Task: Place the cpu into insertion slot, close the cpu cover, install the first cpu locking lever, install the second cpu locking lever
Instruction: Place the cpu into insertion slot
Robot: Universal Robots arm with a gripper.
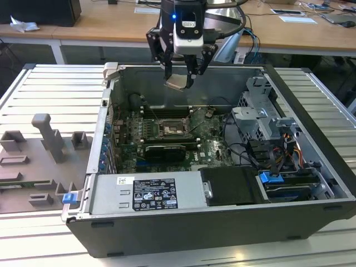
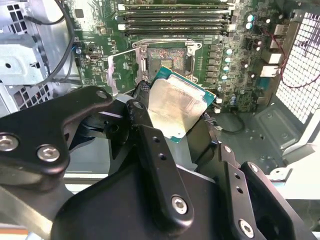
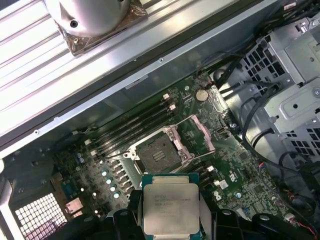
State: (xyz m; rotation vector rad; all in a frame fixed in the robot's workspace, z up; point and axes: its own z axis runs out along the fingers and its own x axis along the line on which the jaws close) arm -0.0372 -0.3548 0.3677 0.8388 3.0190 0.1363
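The jaws are closed on the cpu (image 3: 171, 207), gripping two opposite edges and leaving its top bare. That looks like the right hold. The chip is probably light, stiff and thin. Its smooth metal lid could slip under a loose grip, and its underside is likely delicate, so only the edges should take pressure.

It is a small flat square with a pale silver-beige metal top on a green rim, and in the second wrist view it sits tilted (image 2: 177, 107). It hangs in the air over the board, apart from the slot (image 3: 159, 155).

The slot lies open below, a dark square inside a silver rim. The cover (image 3: 201, 134) is swung up beside it. The open case (image 1: 167, 233) stands on the ribbed desk (image 1: 50, 89).
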